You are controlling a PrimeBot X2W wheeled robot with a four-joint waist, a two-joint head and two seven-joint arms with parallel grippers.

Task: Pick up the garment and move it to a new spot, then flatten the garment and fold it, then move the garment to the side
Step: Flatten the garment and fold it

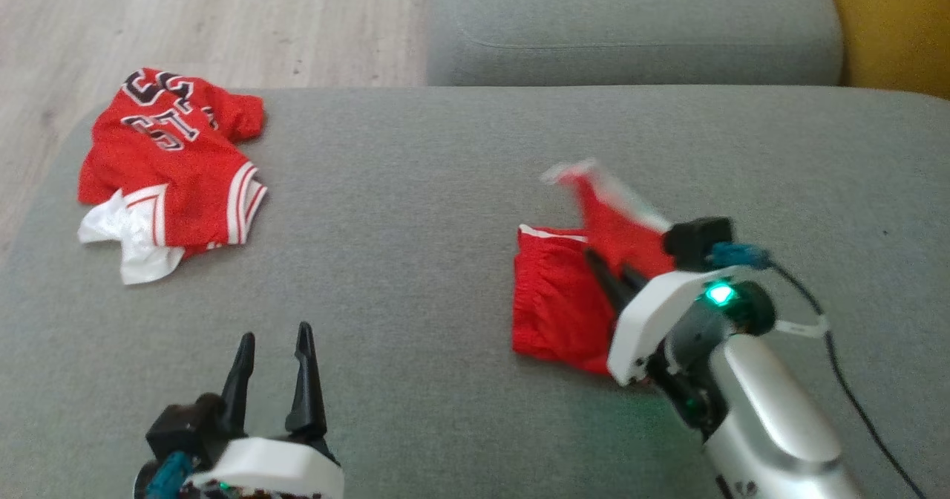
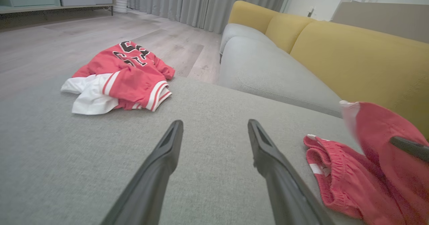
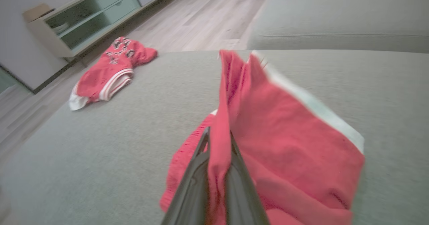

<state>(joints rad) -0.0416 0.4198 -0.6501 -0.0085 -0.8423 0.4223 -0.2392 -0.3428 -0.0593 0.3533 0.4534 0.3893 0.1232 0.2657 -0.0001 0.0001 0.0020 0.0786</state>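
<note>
My right gripper clamps the red shorts, left gripper spread; folding underway, next needs the fold laid down

The red shorts, pinched in the right claw and half raised off the grey sofa cushion.
They are bright red cloth with a white band along one hem and a gathered, ribbed waistband edged in white. One fold runs between the right claw's closed fingers and rises past their tips as a tilted flap, blurred, with its white edge uppermost. The rest lies below and to the left of that claw in a flat, folded stack resting on the cushion, with the waistband at its left edge. The whole garment lies to the right of the left claw, well apart from it.
</note>
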